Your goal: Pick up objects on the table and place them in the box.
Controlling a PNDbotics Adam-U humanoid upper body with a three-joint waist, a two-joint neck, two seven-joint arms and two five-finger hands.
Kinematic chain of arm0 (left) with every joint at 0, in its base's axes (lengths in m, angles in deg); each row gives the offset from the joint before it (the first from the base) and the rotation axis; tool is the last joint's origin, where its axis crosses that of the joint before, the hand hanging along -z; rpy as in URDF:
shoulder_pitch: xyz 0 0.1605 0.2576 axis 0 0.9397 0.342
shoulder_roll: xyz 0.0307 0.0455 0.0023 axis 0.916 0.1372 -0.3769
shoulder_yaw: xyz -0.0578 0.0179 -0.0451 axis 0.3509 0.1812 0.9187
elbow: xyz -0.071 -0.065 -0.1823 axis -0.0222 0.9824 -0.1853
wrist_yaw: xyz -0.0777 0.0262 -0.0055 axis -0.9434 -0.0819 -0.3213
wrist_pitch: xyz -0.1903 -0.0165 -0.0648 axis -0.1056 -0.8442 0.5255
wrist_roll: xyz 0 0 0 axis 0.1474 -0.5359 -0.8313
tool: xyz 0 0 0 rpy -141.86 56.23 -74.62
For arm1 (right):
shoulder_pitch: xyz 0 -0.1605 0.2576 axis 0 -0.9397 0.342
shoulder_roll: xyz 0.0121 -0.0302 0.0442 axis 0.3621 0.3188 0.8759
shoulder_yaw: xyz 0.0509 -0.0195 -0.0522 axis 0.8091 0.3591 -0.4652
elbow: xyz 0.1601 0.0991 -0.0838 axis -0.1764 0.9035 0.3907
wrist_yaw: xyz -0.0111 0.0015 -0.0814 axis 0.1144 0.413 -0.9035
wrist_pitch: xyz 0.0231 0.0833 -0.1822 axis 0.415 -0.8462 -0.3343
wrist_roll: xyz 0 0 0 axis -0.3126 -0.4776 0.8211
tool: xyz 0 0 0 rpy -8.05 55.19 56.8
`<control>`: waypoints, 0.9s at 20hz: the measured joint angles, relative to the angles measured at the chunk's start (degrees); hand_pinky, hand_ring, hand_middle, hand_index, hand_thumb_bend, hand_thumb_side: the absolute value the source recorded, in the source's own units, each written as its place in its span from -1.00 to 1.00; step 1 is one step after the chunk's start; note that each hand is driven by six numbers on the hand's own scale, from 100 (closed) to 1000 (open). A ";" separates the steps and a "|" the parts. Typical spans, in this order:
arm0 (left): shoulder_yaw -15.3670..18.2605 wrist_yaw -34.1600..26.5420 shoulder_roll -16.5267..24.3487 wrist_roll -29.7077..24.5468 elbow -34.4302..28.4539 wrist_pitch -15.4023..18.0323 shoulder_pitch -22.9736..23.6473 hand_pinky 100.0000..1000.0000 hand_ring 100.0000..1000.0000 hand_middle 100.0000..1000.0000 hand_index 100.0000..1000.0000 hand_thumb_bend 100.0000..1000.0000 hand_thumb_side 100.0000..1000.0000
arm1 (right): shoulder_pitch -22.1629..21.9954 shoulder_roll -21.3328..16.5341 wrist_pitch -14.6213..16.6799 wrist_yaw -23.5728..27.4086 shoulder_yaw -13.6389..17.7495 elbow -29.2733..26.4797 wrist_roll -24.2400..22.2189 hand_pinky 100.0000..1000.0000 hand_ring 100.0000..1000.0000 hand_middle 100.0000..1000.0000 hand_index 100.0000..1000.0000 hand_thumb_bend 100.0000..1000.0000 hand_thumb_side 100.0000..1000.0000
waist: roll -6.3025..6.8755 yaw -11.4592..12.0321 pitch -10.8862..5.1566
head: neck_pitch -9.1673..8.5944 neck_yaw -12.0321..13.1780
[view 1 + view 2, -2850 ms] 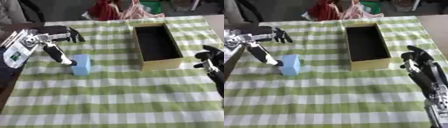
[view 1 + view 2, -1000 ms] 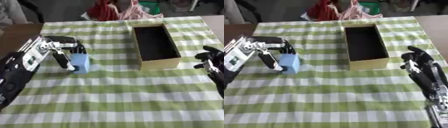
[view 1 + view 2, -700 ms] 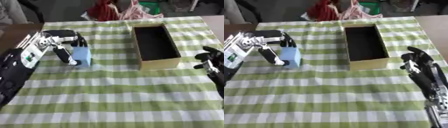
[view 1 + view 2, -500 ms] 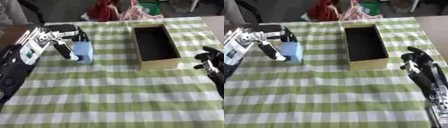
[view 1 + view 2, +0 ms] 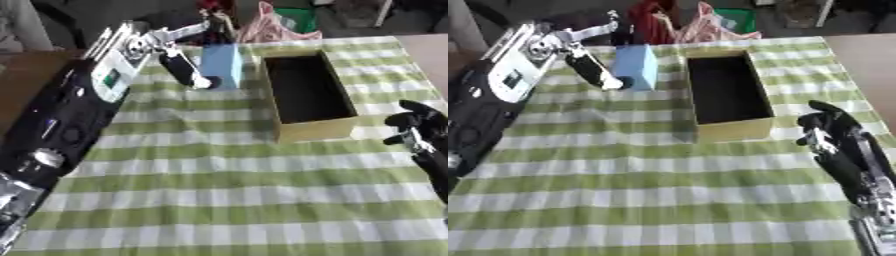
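Upright pale blue block [image 5: 222, 65] (long axis vertical) pinched in left hand [image 5: 179, 55] fingers, beside box [image 5: 308, 130].

No text, label, brand or number can be read anywhere, neither on the blue block [image 5: 221, 64] in the left hand [image 5: 179, 55] nor on the box [image 5: 308, 131] beside it.

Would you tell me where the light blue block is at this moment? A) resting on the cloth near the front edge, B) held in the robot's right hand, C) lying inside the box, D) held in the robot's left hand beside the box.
D: the left hand grips the light blue block, just left of the open box.
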 measured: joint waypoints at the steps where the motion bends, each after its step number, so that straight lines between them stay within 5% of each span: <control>1: 0.12 0.41 -1.40 0.83 0.69 0.56 -0.43 0.27 0.13 -0.22 0.42 -0.64 -0.97 | 0.06 0.11 -0.03 0.02 -0.20 0.07 -0.27 0.06 0.48 0.19 0.69 -1.00 -0.17 | 0.00 -0.35 -0.02 | -0.04 0.25; 12: 2.61 11.80 -12.05 14.03 9.06 6.86 -0.57 0.28 0.21 -0.10 0.45 -0.54 -1.00 | 1.63 1.42 -0.14 0.42 -2.52 0.32 -2.95 0.06 0.48 0.18 0.69 -1.00 -0.16 | 0.04 -4.14 0.49 | -1.96 2.38; 18: 3.96 17.50 -13.50 21.35 12.27 7.80 0.36 0.34 0.38 0.33 0.54 -0.33 -1.00 | 2.49 1.89 -0.25 0.50 -3.16 0.38 -3.69 0.06 0.48 0.18 0.68 -1.00 -0.16 | 0.15 -4.87 0.85 | -2.57 2.45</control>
